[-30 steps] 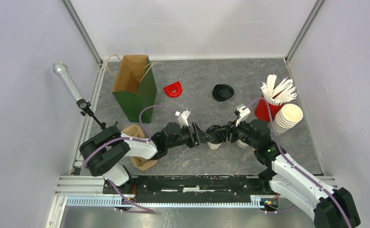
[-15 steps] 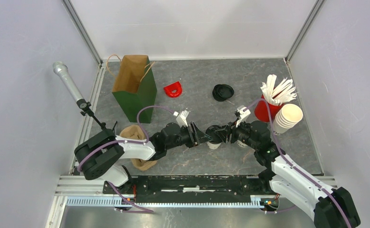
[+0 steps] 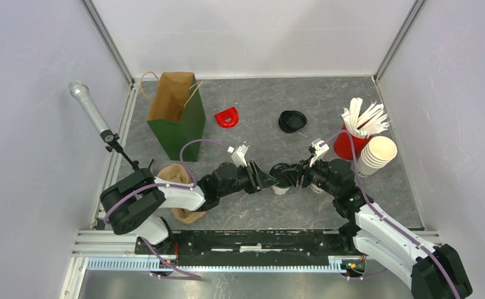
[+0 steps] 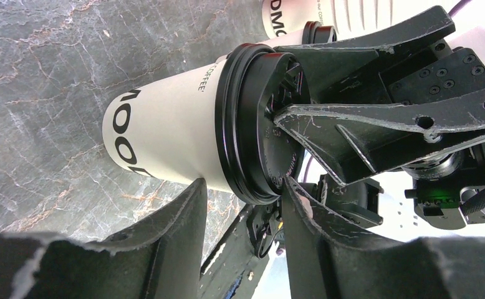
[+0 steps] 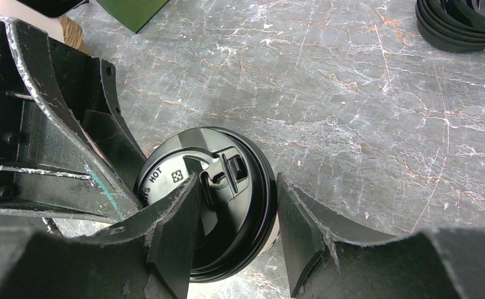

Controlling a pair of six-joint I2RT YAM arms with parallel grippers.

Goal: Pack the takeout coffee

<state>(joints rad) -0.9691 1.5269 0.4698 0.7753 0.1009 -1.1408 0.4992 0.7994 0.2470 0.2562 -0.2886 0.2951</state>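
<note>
The light is bright and even, from above; shadows on the desk (image 3: 259,99) are soft and short. The top view is sharp. In the wrist views the near fingers (image 4: 171,246) look slightly soft, and the lid (image 5: 240,212) carries white glare.

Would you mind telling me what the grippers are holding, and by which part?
The right gripper grips the lidded cup by its black lid; the left gripper flanks the same cup, contact unclear.

The left gripper (image 3: 268,177) and right gripper (image 3: 295,176) block the centre around the coffee cup (image 3: 282,188); open table (image 3: 259,99) lies above, between red piece (image 3: 227,117) and black lids (image 3: 292,121)
</note>
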